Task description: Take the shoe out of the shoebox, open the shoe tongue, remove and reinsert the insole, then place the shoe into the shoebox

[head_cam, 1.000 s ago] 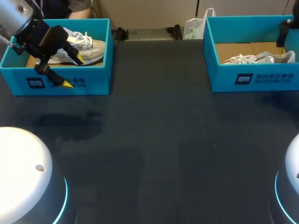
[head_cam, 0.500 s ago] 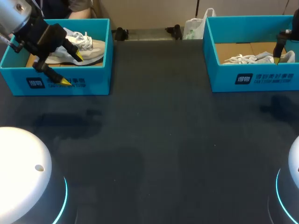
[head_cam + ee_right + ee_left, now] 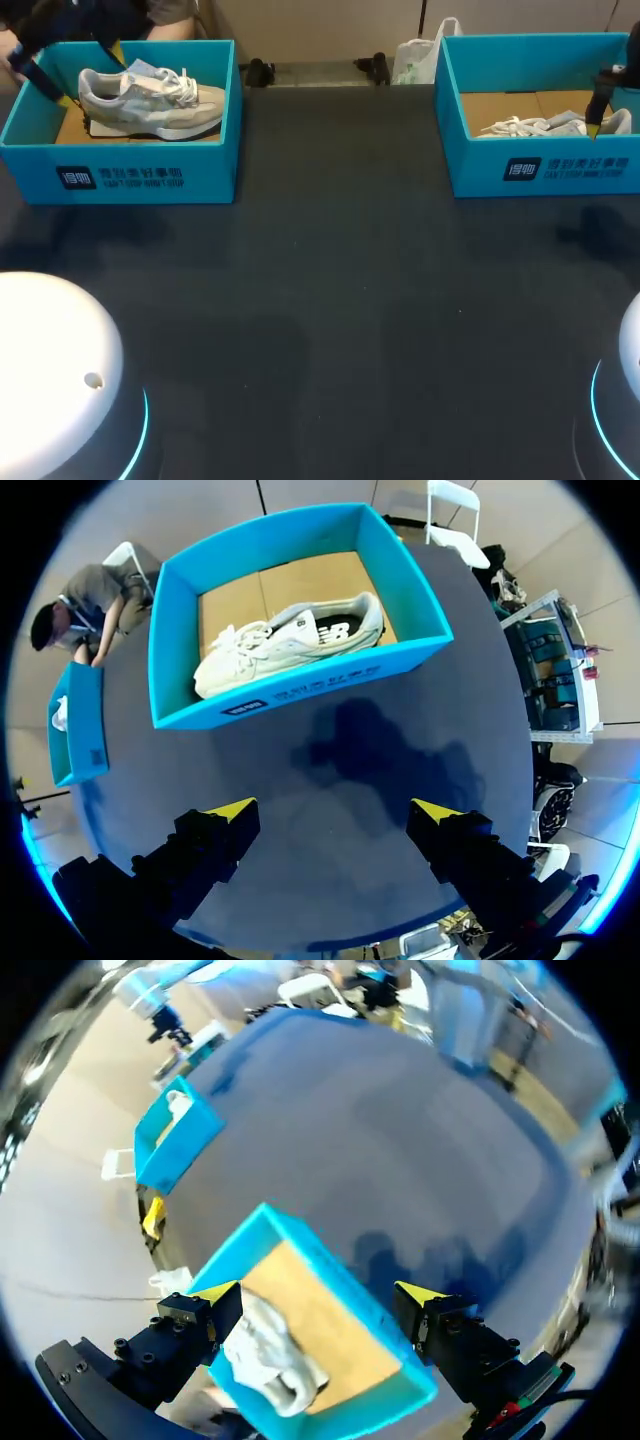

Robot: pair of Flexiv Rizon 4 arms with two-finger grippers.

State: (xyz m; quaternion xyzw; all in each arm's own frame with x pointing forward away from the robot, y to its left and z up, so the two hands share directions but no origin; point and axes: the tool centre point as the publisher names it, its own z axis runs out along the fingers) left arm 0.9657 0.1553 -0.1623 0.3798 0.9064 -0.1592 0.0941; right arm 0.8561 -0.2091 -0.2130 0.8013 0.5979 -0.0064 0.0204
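Left gripper (image 3: 318,1295): the yellow-tipped fingers stand wide apart and hold nothing. They straddle the left turquoise cardboard shoebox (image 3: 330,1260) from above. The pale grey-white laced sneaker (image 3: 265,1355) lies on the brown floor of this box, under the gripper and much closer to one finger than to the other.

In the head view this box (image 3: 150,180) sits at the upper left of the frame. The sneaker (image 3: 150,100) sits upright there, with its long axis across the frame, heel to the left and toe to the right. I judge my left arm the nearer one for the lift. The coming move depends on centring the fingers over the shoe and closing across its narrow width. The box walls and a person's arm close by the box are the obstructions I can see.

Right gripper (image 3: 333,810): also spread wide and empty, above the dark matte table (image 3: 330,300). The right turquoise cardboard shoebox (image 3: 300,695) lies ahead of it and apart from it, holding a second pale sneaker (image 3: 290,635). In the head view that box (image 3: 540,165) is at the upper right.

Two white rounded arm bases (image 3: 50,370) fill the lower corners of the frame.
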